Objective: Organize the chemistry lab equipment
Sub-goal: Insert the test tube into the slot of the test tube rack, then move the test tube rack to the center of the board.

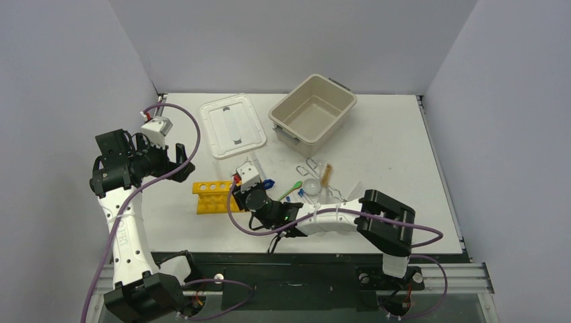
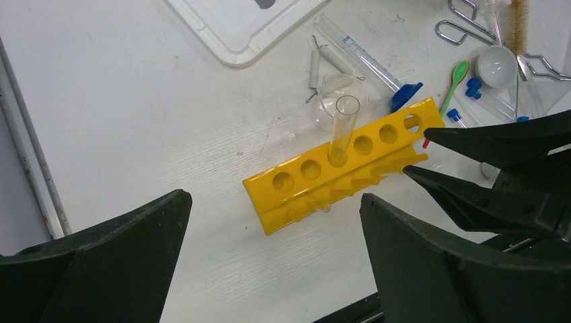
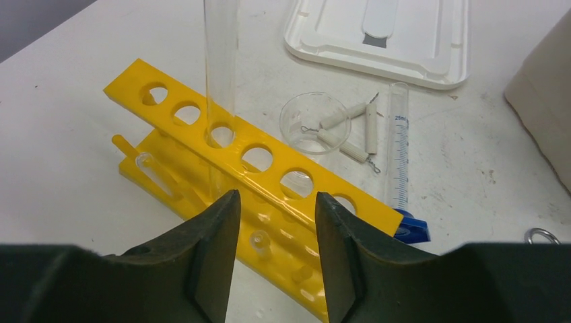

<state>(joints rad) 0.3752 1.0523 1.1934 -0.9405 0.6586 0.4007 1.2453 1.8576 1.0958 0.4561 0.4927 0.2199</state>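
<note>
Test tube (image 3: 221, 87) is standing upright in a hole of the yellow rack (image 3: 131, 79), so we are judging it seated: right gripper (image 3: 273, 249) is hanging just beside it, half parted and empty, left gripper (image 1: 182, 161) gaping wide, empty.

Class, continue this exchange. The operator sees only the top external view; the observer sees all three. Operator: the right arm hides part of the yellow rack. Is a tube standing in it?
Observer: Yes. The left wrist view shows one clear test tube upright in the yellow rack, two empty holes on one side, three on the other.
Operator: Is the right end effector gripping it?
Observer: No. Its wrist view shows the right end effector with jaws apart, nothing between them.
Operator: What lies beyond the rack?
Observer: A glass dish, and a graduated cylinder on its side.
</note>
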